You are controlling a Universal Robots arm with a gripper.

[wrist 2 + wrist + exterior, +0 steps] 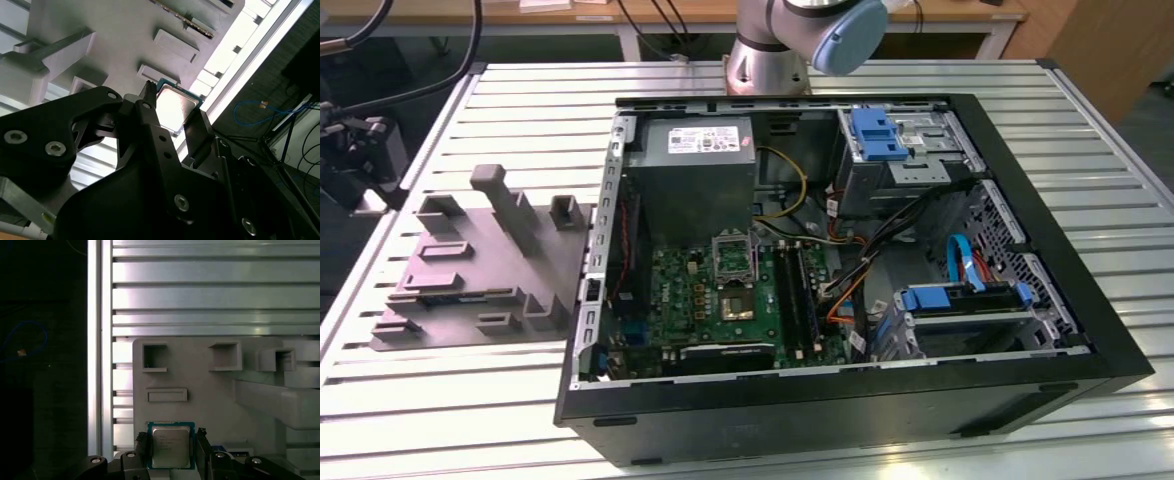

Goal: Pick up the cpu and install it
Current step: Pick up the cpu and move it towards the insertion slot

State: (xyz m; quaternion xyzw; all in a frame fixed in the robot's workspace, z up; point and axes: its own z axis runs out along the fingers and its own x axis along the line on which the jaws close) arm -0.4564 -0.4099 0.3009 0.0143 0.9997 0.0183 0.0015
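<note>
grey fixture (210, 405) edge: gripper (171, 436) straddles cpu (171, 447).

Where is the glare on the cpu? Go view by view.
Second wrist view: glare whitens the cpu, and the table slats blow out. First wrist view: the cpu is evenly lit, no glare. Exterior view: soft light, the computer case interior shadowed.

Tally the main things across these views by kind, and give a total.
cpu: 1
gripper: 1
grey fixture plate: 1
open computer case: 1
power supply: 1
Total: 5
</note>
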